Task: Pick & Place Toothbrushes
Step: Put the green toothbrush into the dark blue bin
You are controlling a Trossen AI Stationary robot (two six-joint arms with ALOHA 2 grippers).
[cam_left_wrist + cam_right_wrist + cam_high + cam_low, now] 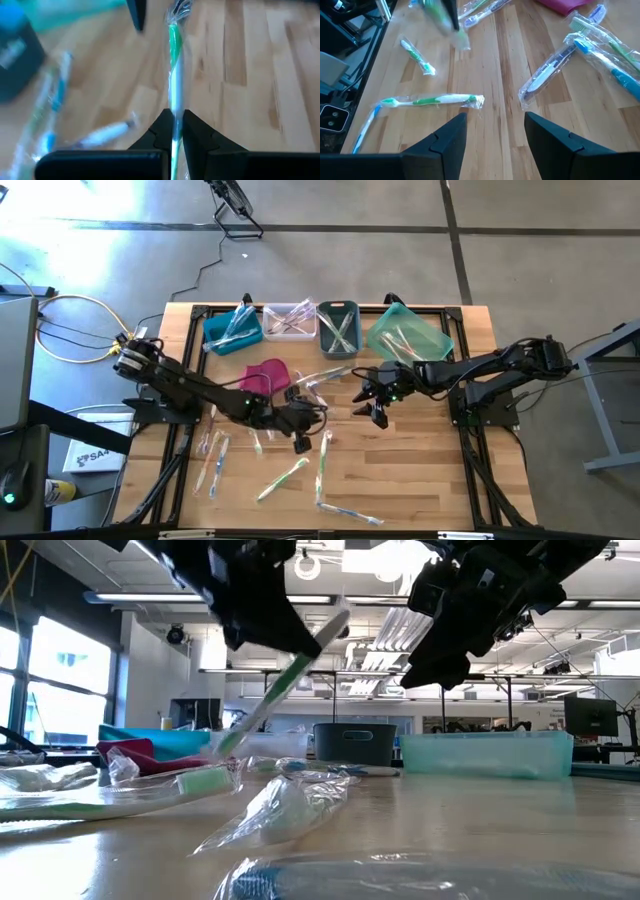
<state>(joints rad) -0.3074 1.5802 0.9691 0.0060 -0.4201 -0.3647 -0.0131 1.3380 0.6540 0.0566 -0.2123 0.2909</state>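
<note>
Left end effector [175,131] pinches green toothbrush [174,75], visible at wrist.

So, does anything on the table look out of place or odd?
Only the magenta pouch: it lies among the wrapped toothbrushes and is not one of them. The brushes lie scattered at all angles, nothing looks damaged.
</note>
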